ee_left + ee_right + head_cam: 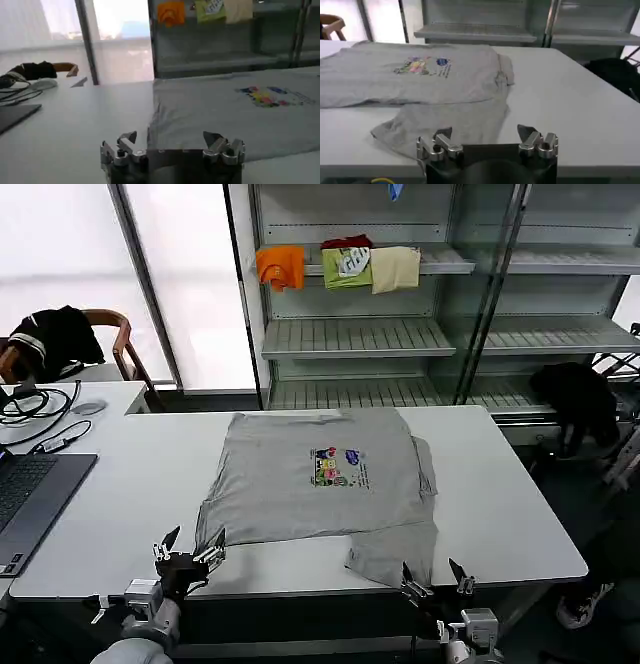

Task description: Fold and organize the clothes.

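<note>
A light grey T-shirt (310, 474) with a small multicoloured chest print (338, 466) lies spread on the white table (130, 474), its right side folded inward and a flap reaching the near edge (395, 549). My left gripper (190, 549) stands open at the table's near edge, just off the shirt's near left corner (160, 120). My right gripper (437, 576) is open at the near edge beside the shirt's flap (455, 125). Nothing lies between either pair of fingers. The print also shows in the left wrist view (267, 96) and the right wrist view (422, 65).
A laptop (30, 494) and cables (35, 404) sit at the table's left. Behind stand shelves (360, 334) with orange (281, 266), green (347, 268) and cream (396, 268) folded garments. A chair with a black garment (55, 339) is at far left; another black garment (578, 399) at right.
</note>
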